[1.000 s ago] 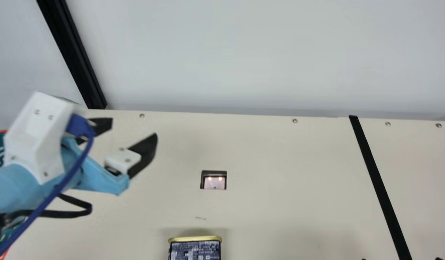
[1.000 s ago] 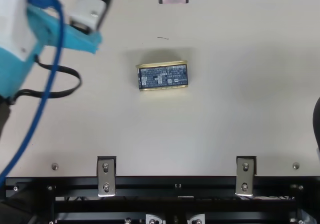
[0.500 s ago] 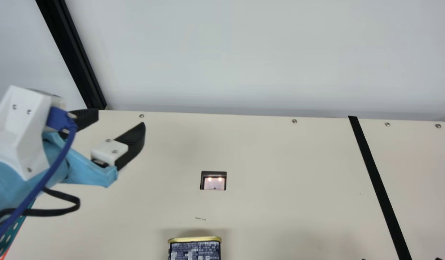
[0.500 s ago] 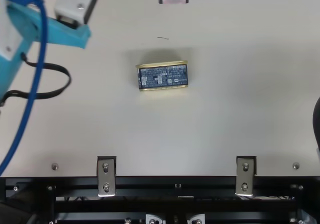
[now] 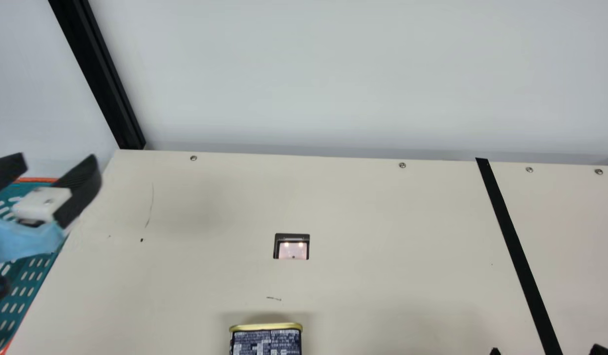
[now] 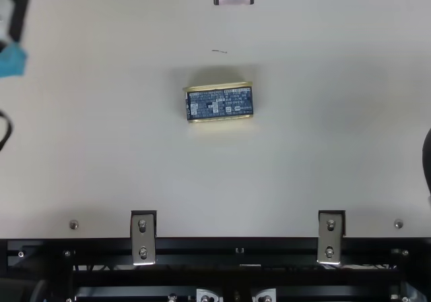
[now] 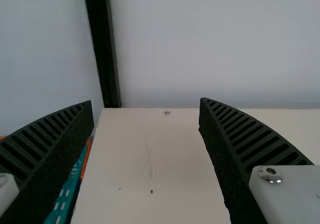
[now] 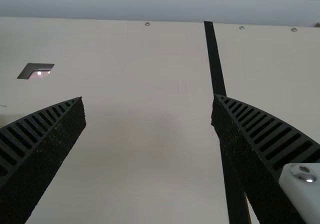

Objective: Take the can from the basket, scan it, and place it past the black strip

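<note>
Above the basket (image 5: 22,291) at the far left is my left gripper (image 5: 57,170), open and holding nothing; the left wrist view shows the same left gripper (image 7: 145,104) with its fingers wide apart. At the main view's bottom right, the tips of my right gripper (image 5: 548,351) stand apart. The right gripper (image 8: 149,99) is open and unloaded in its wrist view. A dark blue can with gold rims (image 6: 219,103) lies on the table, nearer the front than the scanner window (image 5: 292,246). The black strip (image 5: 518,256) crosses the table to the right.
The table (image 5: 382,222) ends at a pale back wall, with a black post (image 5: 96,74) at the back left corner. Along the front edge, two metal brackets (image 6: 143,238) are fixed beside a black rail (image 6: 236,246).
My left gripper has moved left, from above the table to above the basket, staying open. The can has stayed in place, and the right arm looks unmoved.
</note>
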Robot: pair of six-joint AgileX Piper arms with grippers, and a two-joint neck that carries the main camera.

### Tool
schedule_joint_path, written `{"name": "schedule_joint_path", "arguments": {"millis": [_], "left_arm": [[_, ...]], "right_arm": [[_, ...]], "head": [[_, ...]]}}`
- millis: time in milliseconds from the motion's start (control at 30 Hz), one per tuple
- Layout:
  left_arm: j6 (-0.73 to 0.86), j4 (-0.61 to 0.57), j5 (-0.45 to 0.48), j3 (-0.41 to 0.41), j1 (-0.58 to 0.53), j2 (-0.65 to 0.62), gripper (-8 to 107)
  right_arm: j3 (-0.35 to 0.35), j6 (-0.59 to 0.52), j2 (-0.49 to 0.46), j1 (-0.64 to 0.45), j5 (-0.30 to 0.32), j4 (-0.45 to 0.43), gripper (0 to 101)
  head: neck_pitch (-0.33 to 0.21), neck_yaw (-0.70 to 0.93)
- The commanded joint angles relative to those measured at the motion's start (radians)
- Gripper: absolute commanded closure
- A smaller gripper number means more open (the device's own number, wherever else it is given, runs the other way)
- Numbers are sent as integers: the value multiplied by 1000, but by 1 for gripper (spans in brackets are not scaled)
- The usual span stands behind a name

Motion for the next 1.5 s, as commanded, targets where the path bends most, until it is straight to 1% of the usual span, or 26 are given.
{"name": "schedule_joint_path", "arguments": {"millis": [0,33,67,133,300,433,733,867,1000,1200,1467], "left_arm": [[-8,1,7,36,35,-51,9],[-12,1,12,50,44,-69,9],[-9,0,9,27,27,-35,9],[-12,0,14,48,43,-64,9],[-12,0,14,48,43,-70,9],[-12,0,14,48,43,-70,9],[-12,0,14,48,43,-70,9],[-12,0,14,48,43,-70,9],[-12,0,14,48,43,-70,9],[-12,0,14,48,43,-70,9],[-12,0,14,48,43,-70,9]], "right_arm": [[-28,-4,61,20,-30,-6,0],[-44,-7,87,30,-43,-10,0],[-60,-9,113,42,-56,-13,0],[-94,-18,168,64,-79,-18,0],[-178,-55,299,133,-118,-14,0],[-244,-94,394,197,-127,-4,0],[-379,-189,589,336,-123,29,0],[-439,-230,674,395,-104,36,0],[-497,-269,756,452,-69,37,0],[-575,-323,872,535,1,27,0],[-673,-367,1013,653,107,-21,0]], "head": [[-12,-4],[-12,-4],[-12,-4],[-12,-4],[-12,-4],[-12,-4],[-12,-4],[-12,-4],[-12,-4],[-12,-4],[-12,-4]]}}
